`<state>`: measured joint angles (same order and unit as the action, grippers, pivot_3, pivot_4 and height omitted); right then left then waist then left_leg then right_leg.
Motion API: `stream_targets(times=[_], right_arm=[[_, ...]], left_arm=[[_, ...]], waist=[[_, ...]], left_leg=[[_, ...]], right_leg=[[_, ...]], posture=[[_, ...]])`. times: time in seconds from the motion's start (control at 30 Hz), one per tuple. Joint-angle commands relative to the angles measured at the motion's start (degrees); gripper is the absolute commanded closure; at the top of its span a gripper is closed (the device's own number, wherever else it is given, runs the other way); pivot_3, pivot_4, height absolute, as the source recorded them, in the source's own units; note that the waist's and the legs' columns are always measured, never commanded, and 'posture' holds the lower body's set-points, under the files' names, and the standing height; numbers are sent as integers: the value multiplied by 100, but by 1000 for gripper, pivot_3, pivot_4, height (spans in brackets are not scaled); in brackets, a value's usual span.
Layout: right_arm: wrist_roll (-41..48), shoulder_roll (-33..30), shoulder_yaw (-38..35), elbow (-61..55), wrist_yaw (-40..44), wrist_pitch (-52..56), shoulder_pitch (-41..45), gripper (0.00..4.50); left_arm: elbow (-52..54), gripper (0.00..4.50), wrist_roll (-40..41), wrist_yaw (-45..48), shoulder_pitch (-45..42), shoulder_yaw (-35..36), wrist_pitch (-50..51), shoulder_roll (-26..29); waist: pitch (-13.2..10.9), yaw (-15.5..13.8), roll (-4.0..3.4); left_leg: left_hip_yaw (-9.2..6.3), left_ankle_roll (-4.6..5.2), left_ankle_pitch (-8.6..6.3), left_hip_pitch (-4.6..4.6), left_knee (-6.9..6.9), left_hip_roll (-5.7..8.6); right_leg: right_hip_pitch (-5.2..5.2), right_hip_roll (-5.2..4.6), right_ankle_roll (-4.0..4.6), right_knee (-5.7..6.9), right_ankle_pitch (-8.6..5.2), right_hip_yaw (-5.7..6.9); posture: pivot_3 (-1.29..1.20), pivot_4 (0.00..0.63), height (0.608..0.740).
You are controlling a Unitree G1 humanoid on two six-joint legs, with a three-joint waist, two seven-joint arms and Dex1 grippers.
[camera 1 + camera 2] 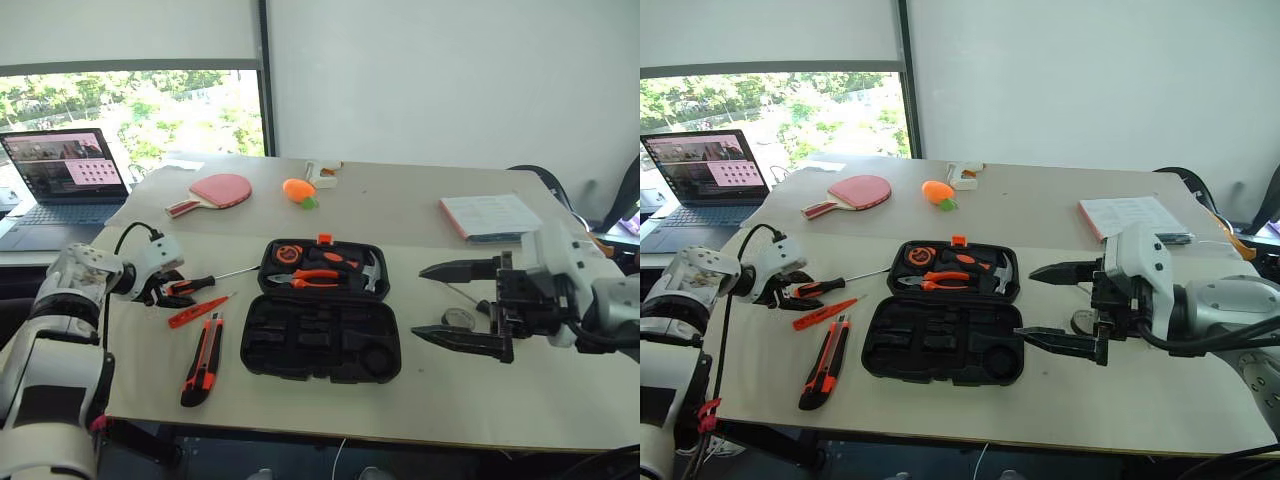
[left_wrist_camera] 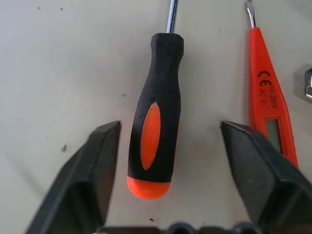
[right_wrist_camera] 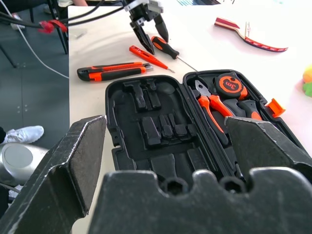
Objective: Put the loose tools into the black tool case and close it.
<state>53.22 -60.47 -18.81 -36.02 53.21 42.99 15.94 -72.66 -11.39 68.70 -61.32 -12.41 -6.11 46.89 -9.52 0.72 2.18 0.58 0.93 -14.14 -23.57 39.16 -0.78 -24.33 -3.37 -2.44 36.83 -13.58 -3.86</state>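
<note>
Left gripper sits low over the table, jaws spread either side of the black-and-orange screwdriver but not touching it, the slim orange screwdriver just beside. The tool case lies open mid-table, knife to its left. Right gripper hovers wide open beside the case.

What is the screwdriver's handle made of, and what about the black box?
The screwdriver handle looks like matte black rubbery plastic with glossy orange plastic inlays; its shaft shines like bare steel. The black tool case seems to be hard moulded plastic: dull finish, with tool-shaped slots pressed into it. Both are guesses from looks alone.
</note>
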Motion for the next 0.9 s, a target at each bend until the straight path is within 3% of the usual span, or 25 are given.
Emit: stream_targets(times=[0.03,0.1,0.13,0.4,0.53,0.7,0.9], right_arm=[[268,-10,-148,-194,-172,79,115,0],[336,-17,-132,-199,-247,105,166,0],[352,-28,-125,-205,-268,110,180,0],[289,-83,-196,-184,-306,145,64,0],[300,-74,-333,-260,-321,154,-181,0],[267,-48,-386,-304,-342,114,-404,0],[226,51,-349,-355,-441,70,-540,0]], left_arm=[[-113,2742,-160,-41,-139,5,0,22],[-146,3492,-201,-46,-113,11,15,20],[-159,3621,-201,-12,-104,27,46,22],[-48,3622,88,-61,-424,483,68,59],[293,3622,492,483,-957,842,238,-62],[1782,3622,931,1997,-852,651,747,-413],[4297,3622,752,1939,116,-140,2209,-1006]], waist=[[0,1,0],[0,9,0],[0,14,0],[0,16,0],[-19,-34,32],[-18,-77,31],[-18,-25,30]], left_leg=[[-1,0,0,0,0,0],[-3,0,0,2,0,-1],[-3,0,0,3,0,-1],[-3,0,0,6,4,0],[-28,0,1,-28,33,-3],[-35,6,-4,-50,67,4],[-47,7,-4,-43,72,0]], right_leg=[[0,0,0,1,0,0],[0,0,0,5,0,0],[0,1,1,8,0,0],[0,2,1,17,0,-1],[-7,4,2,21,1,26],[1,-9,-17,25,11,32],[1,-6,-20,22,13,21]], posture=[[0,150,740],[0,150,740],[0,150,740],[0,150,740],[0,150,740],[0,150,740],[0,150,740]])
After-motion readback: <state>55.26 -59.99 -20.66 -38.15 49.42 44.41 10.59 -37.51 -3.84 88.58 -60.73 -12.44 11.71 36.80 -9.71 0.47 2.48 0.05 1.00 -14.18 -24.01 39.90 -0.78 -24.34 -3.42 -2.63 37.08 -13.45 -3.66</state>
